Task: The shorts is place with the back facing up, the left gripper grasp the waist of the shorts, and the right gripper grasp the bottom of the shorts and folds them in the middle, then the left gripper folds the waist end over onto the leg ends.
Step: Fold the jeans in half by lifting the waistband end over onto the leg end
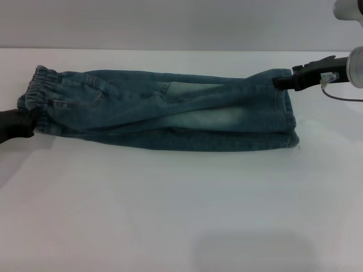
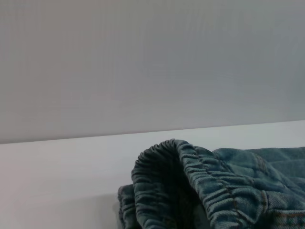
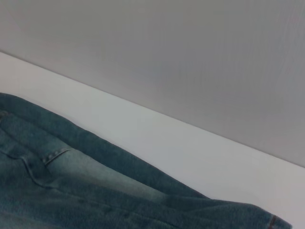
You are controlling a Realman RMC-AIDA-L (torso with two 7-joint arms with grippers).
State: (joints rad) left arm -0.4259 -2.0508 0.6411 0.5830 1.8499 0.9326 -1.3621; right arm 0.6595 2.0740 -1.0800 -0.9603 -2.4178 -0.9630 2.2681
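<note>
Left end effector pinches the folded shorts at the waist point(image 1: 37, 93), right end effector point(image 1: 282, 82) is open over the bottom point(image 1: 286, 113)

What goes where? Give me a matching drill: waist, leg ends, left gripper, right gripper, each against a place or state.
Column one:
1. waist
2. leg ends
3. left gripper
4. right gripper

Column two:
A. at the far corner of the hems
B. puckered, on the robot's left
C. flat, on the robot's right
D. at the near corner of the elastic band

Pairs: 1-B, 2-C, 3-D, 4-A. The shorts lie folded lengthwise on the table.
</note>
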